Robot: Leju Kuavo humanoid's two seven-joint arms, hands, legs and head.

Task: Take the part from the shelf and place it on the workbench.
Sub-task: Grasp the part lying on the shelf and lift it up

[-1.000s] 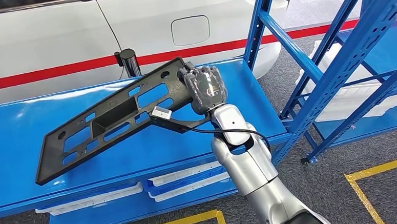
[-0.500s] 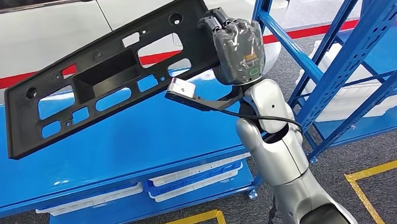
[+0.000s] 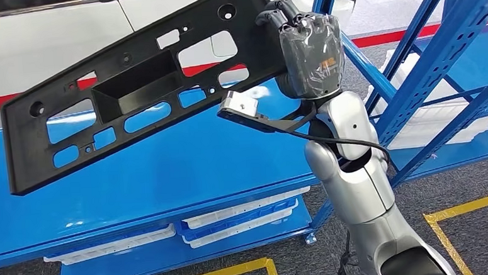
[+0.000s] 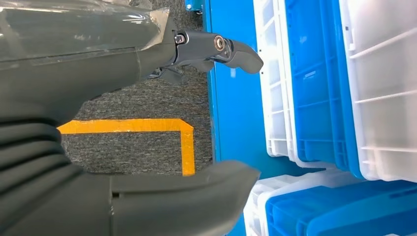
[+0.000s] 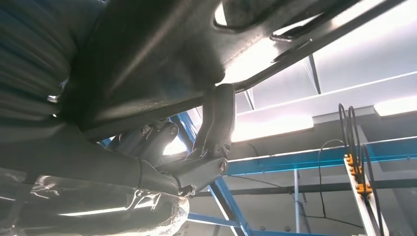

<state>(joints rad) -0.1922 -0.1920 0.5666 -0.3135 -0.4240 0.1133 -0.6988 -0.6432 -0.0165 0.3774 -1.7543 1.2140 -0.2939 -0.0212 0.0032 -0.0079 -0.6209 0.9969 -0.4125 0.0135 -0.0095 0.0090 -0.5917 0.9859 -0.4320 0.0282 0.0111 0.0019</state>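
Observation:
The part is a long black plastic panel (image 3: 131,86) with several cut-out slots and a box-shaped recess. My right hand (image 3: 306,49) grips its right end and holds it in the air above the blue shelf (image 3: 168,173), tilted so its left end hangs lower. In the right wrist view the panel's dark underside (image 5: 162,54) lies against the hand (image 5: 147,162), whose fingers curl around its edge. My left hand (image 4: 123,132) hangs low beside the shelf with fingers apart and nothing in it.
A white car body (image 3: 54,53) with a red stripe stands behind the shelf. Blue rack uprights (image 3: 414,72) rise at the right. White and blue crates (image 3: 239,216) sit under the shelf. Yellow floor tape (image 3: 466,211) marks the grey carpet.
My right hand has lifted the black panel off the blue shelf and raised it up and a little to the right; the arm has risen with it.

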